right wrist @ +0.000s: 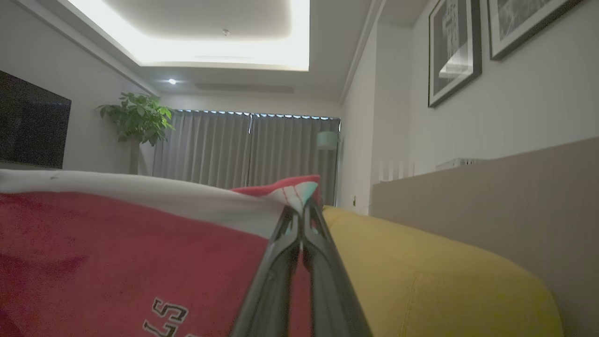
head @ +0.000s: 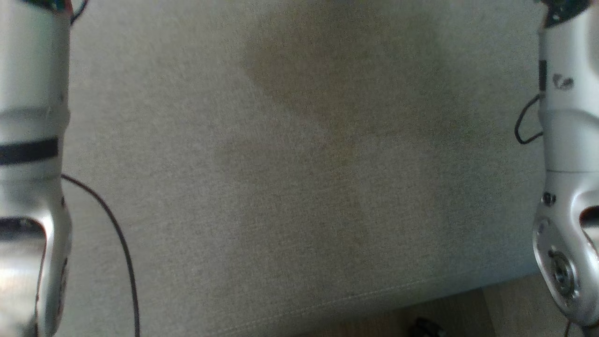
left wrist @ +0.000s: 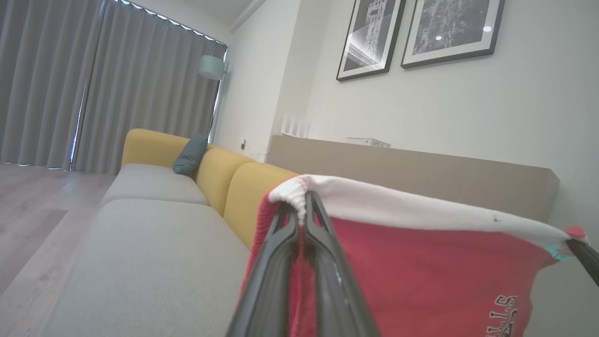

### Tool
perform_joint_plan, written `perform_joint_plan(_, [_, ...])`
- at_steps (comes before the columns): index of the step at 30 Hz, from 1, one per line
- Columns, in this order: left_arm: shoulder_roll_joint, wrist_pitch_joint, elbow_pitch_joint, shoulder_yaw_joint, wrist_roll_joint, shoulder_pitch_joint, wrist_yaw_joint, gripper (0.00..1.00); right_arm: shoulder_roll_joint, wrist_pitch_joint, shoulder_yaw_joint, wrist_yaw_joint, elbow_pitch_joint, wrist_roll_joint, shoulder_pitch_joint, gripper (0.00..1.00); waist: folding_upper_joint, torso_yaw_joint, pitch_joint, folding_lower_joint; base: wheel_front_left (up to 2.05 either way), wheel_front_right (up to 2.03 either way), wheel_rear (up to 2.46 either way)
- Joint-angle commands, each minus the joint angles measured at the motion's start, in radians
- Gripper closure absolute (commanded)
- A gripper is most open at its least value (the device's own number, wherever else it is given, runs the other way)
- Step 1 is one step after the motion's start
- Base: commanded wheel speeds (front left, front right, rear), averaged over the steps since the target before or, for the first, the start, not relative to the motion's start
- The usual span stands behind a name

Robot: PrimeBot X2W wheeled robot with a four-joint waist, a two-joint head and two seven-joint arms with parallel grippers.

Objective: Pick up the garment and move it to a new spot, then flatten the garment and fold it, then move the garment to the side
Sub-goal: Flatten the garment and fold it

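Note:
The garment [left wrist: 421, 267] is red with a white band along its top edge and printed letters low down. In the left wrist view it hangs stretched above the grey sofa seat [left wrist: 140, 262], and my left gripper [left wrist: 302, 206] is shut on one bunched corner of the white band. My right gripper [right wrist: 303, 208] is shut on the other top corner of the garment [right wrist: 117, 252], and its dark tip [left wrist: 582, 255] shows at the far right of the left wrist view. The head view shows both pale forearms, left [head: 32, 164] and right [head: 566, 154], over the grey seat.
Yellow sofa backrests [left wrist: 224, 182] with a dark cushion [left wrist: 189, 154] run behind the seat [head: 299, 164]. A beige ledge [left wrist: 421, 164] and framed pictures [left wrist: 449, 28] are on the wall. The seat's front edge [head: 374, 295] meets wooden floor [head: 510, 304]. Curtains [right wrist: 243, 150] and a plant [right wrist: 138, 119] stand beyond.

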Motion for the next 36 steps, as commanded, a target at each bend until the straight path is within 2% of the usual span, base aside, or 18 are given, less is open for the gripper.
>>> perform_joint_plan(1, [0.026,-0.034,0.028,0.016,0.019,-0.03,-0.008,1.0,0.02,-0.004,0.015,0.007,0.009,0.02,-0.009,1.0,0.0,-0.018,0.09,-0.0002,0.0,0.0,0.0])
perform_joint_plan(5, [0.014,-0.097,0.145,0.005,0.025,-0.032,-0.019,1.0,0.021,-0.004,0.056,0.007,0.038,0.064,0.013,1.0,0.0,-0.019,0.132,-0.0002,0.0,0.0,0.0])
perform_joint_plan(10, [0.003,-0.159,0.298,-0.002,0.0,0.04,-0.04,1.0,0.021,-0.005,0.117,0.007,0.064,0.139,0.13,1.0,0.0,-0.019,0.16,-0.0002,0.0,0.0,0.0])
perform_joint_plan(16, [-0.023,-0.19,0.31,0.0,-0.06,0.147,-0.052,1.0,0.021,-0.005,0.102,0.007,0.0,0.176,0.275,1.0,0.0,-0.008,0.125,-0.0002,0.0,0.0,0.0])
perform_joint_plan(20, [-0.027,-0.193,0.151,-0.011,-0.094,0.292,-0.053,1.0,0.021,-0.005,0.084,0.007,-0.09,0.168,0.417,1.0,0.0,0.005,0.068,-0.0002,0.0,0.0,0.0])
perform_joint_plan(27, [-0.038,-0.193,-0.113,-0.021,-0.075,0.582,-0.054,1.0,0.021,-0.005,0.039,0.007,-0.256,0.138,0.676,1.0,0.0,0.025,-0.051,-0.0002,0.0,0.0,0.0])
perform_joint_plan(36, [-0.084,-0.193,-0.365,0.012,-0.042,0.957,-0.054,1.0,0.021,-0.005,-0.028,0.007,-0.492,0.088,1.032,1.0,0.0,0.016,-0.184,-0.0002,0.0,0.0,0.0])
